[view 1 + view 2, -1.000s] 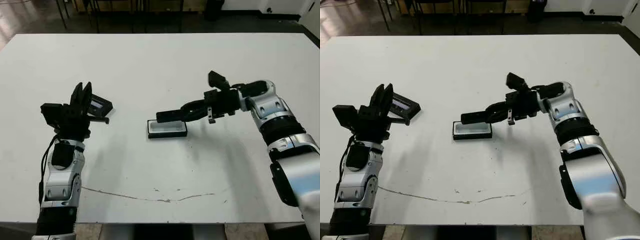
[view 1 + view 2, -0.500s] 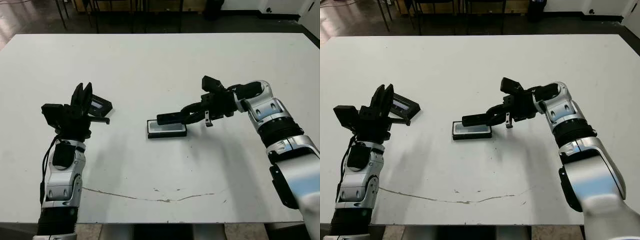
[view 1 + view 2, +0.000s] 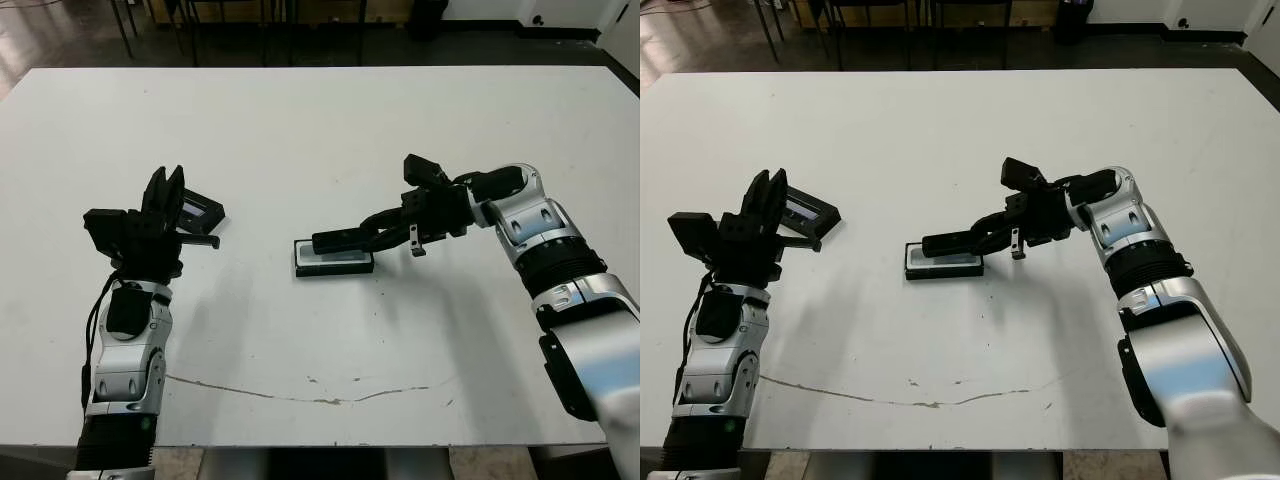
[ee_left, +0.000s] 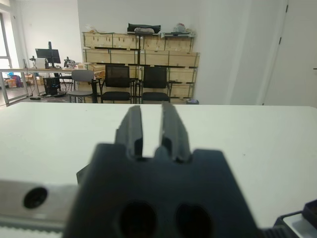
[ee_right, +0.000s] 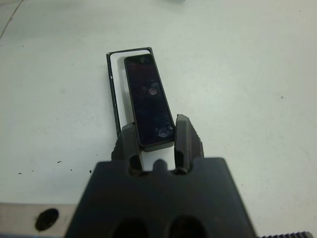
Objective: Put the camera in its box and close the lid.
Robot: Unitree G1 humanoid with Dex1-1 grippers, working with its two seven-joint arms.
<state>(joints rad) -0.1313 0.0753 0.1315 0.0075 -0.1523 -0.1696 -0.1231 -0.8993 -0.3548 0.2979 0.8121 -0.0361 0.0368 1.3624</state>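
Note:
My right gripper (image 3: 378, 231) is shut on one end of the camera (image 3: 343, 238), a slim black bar. The camera lies lengthwise over the box (image 3: 334, 260), a shallow black tray with white lining, at mid table. In the right wrist view the camera (image 5: 148, 99) sits slightly askew over the box (image 5: 114, 84), with a strip of lining showing along one side. I cannot tell whether it touches the box. The lid (image 3: 201, 210), flat and black with a grey panel, lies at the left. My left gripper (image 3: 165, 190) is raised just in front of it, open and holding nothing.
A thin dark crack line (image 3: 300, 395) runs across the white table (image 3: 300, 130) near its front edge. Chairs and shelves of boxes (image 4: 141, 54) stand beyond the table's far side.
My right gripper has held the camera almost still over the box. The left arm and the lid have not moved.

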